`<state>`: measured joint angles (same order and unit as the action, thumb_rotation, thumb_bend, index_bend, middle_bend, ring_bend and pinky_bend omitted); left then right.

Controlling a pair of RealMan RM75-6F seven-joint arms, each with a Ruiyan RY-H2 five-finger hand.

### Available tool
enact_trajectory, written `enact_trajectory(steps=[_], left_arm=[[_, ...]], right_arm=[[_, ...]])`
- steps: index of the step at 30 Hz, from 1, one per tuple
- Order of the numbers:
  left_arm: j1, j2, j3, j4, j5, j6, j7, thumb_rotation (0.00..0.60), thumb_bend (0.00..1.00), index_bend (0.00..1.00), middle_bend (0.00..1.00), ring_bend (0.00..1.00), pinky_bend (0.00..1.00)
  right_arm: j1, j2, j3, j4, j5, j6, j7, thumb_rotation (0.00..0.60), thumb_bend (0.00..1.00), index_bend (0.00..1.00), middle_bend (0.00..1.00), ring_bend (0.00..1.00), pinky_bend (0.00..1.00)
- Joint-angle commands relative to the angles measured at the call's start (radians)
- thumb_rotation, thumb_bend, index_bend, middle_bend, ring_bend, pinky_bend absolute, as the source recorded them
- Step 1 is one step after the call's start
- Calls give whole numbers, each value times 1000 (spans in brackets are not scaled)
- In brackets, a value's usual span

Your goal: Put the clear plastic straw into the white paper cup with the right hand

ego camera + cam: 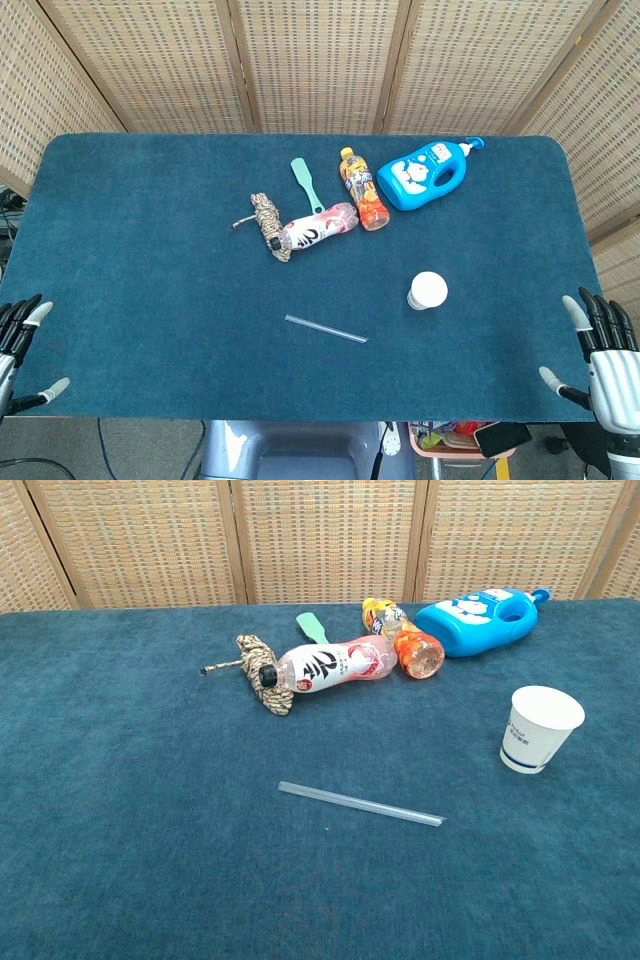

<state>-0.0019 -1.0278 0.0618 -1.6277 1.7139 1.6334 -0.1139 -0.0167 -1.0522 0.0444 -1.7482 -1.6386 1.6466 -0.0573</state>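
Note:
A clear plastic straw point(326, 328) point(360, 804) lies flat on the blue table point(150, 250), near its front middle. The white paper cup point(427, 291) point(538, 728) stands upright to the right of the straw and a little farther back. My right hand point(603, 355) is at the table's front right corner, fingers spread, holding nothing, well away from both. My left hand point(20, 345) is at the front left corner, fingers apart and empty. Neither hand shows in the chest view.
Toward the back lie a pink-labelled bottle point(318, 229), a coil of rope point(268, 224), a green spatula point(307, 183), an orange drink bottle point(364, 189) and a blue detergent jug point(428, 173). Woven screens stand behind the table.

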Motion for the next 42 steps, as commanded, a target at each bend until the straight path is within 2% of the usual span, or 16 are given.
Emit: enact_trajectory(steps=[1,10,15,19,22,25,29,33,36,42], left_arm=[[0,0,0,0,-1,0,-1,600,120,0,0,0,0],[-5,-6,-5,-5,-8,-11,15,600,120,0,0,0,0],[-11,-10,-13,-13,-31,-30,28,600,120,0,0,0,0],[-19,-19,-22,-15,-51,-49,46,600,121,0,0,0,0],[-28,-23,-27,-17,-65,-71,59,600,121,0,0,0,0],[-33,-23,-30,-19,-75,-82,65,600,120,0,0,0,0],[-39,-21,-35,-22,-89,-97,63,600,121,0,0,0,0],[-45,-15,-46,-18,-118,-110,38,600,121,0,0,0,0],[-51,-10,-51,-16,-132,-123,23,600,121,0,0,0,0],[-61,-6,-54,-14,-146,-144,14,600,120,0,0,0,0]], right_arm=[[0,-1,-1,0,-1,-2,0,600,0,0,0,0,0],[29,-10,-7,-5,-18,-51,-5,600,0,1,0,0,0],[115,-12,31,-38,-62,-121,-32,600,7,67,0,0,0],[218,26,68,-140,-65,-248,-27,600,52,118,0,0,0],[302,39,99,-215,-2,-385,-51,600,82,154,0,0,0],[359,43,121,-263,55,-476,-80,600,84,174,0,0,0],[449,8,162,-282,165,-592,-192,600,86,195,0,0,0],[588,-132,204,-247,441,-732,-341,600,95,204,0,0,0],[670,-222,207,-218,625,-743,-462,600,94,205,0,0,0],[816,-366,180,-140,900,-722,-654,600,98,229,0,0,0]])
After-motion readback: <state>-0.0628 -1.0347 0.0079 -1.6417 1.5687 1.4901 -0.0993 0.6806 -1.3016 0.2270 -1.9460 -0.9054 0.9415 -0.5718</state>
